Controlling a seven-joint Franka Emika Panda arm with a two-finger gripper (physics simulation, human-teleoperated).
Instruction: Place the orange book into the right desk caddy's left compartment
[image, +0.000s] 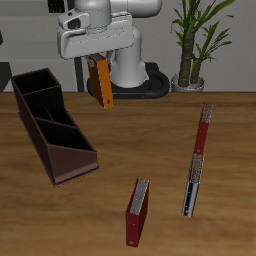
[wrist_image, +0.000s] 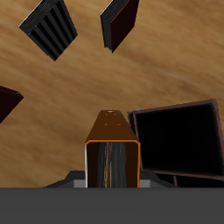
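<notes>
My gripper (image: 98, 62) is shut on the top end of the orange book (image: 103, 85), which hangs lengthwise and slightly tilted above the table near its back edge. The right desk caddy (image: 52, 128), a long maroon open-topped box with inner dividers, lies on the table beside and nearer the front than the book, apart from it. In the wrist view the orange book (wrist_image: 112, 156) points down from the gripper (wrist_image: 112, 180). One open section of the caddy (wrist_image: 179, 140) shows right next to it. The fingers themselves are mostly hidden by the book.
A dark red hardback (image: 137, 212) stands near the table's front edge. A thin red-spined book (image: 204, 128) and a dark striped one (image: 193, 182) lie end to end farther over. A potted plant (image: 190, 50) and the robot base (image: 130, 70) stand at the back.
</notes>
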